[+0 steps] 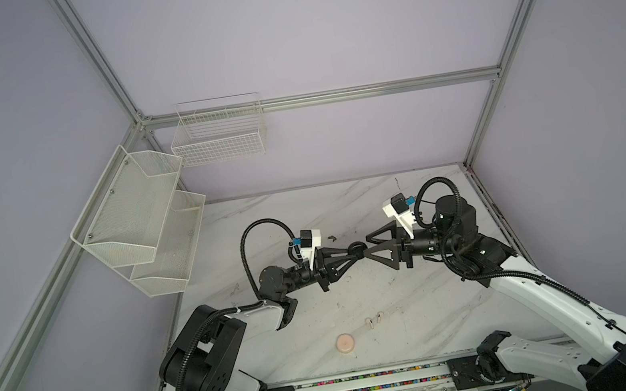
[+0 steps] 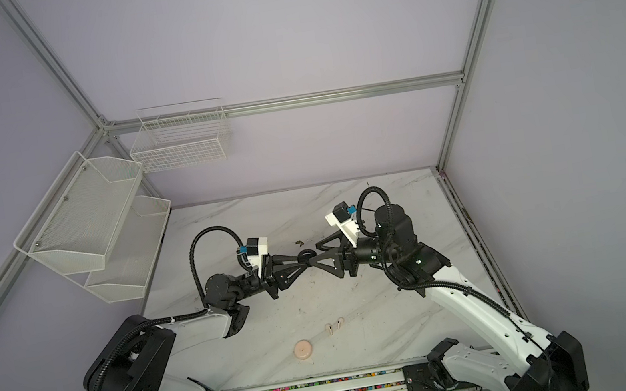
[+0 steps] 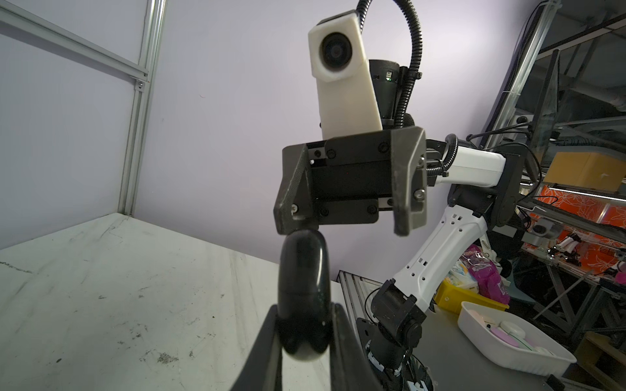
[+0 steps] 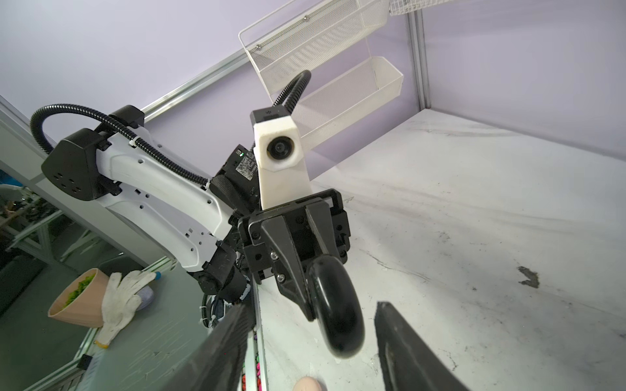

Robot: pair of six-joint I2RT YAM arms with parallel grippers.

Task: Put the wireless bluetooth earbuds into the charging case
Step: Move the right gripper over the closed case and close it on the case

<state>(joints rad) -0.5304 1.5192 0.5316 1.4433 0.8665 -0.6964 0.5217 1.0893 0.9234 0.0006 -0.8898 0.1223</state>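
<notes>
**Black charging case** [image 1: 357, 248]: round, lid seam shut, held in the air above the marble tabletop [image 1: 407, 329].

**Left gripper** [image 1: 354, 256]: jaws clamped tight on the case's near end (best seen in the left wrist view).

**Right gripper** [image 1: 366, 246]: jaws well apart and gripping nothing. The case's free end lies just in front of their tips; whether a finger touches it cannot be told.

**Pale pink earbuds** [image 1: 369, 324]: two, lying loose side by side on the tabletop toward the front.

**Pink charging case** [image 1: 345, 344]: puck-shaped, near the earbuds.
</notes>
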